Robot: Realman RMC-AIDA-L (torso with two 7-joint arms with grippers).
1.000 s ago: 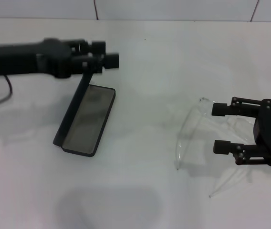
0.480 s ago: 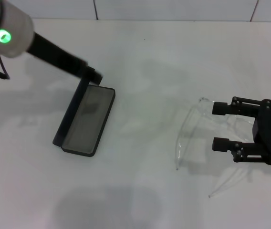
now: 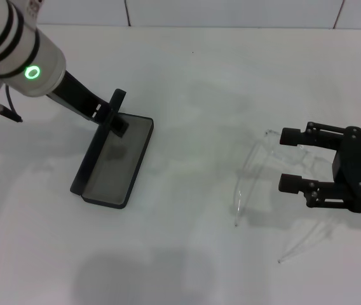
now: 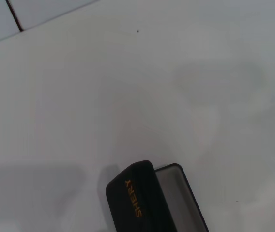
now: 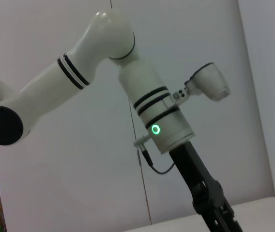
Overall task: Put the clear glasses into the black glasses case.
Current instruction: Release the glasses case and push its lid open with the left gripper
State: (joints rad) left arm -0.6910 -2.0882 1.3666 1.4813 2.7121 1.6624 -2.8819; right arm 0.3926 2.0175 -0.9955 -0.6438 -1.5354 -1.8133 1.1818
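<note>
Desk white, fills most of the head view. Black glasses case sits left of centre in that frame, open, grey lining up, lid standing upright along its left long edge. Left claw at upper left of the head view, coming down from the white arm with a green ring light; its dark tip is right at the top far end of the raised lid, looks touching it, but cannot tell if fingers are apart or closed on the lid. Left wrist view shows the black glasses case at bottom centre, lid with orange-gold lettering, a strip of grey lining beside it, bare desk all around; own fingers not visible there. Clear glasses lie on the desk right of centre in the head view, lens front facing away from the case, clear arms running toward lower left, well apart from the case. Right claw at right edge of the head view, fingers spread wide, nothing gripped; the two finger ends sit over the glasses behind the lens, contact not clear. Right wrist view shows only the left arm against a wall.
</note>
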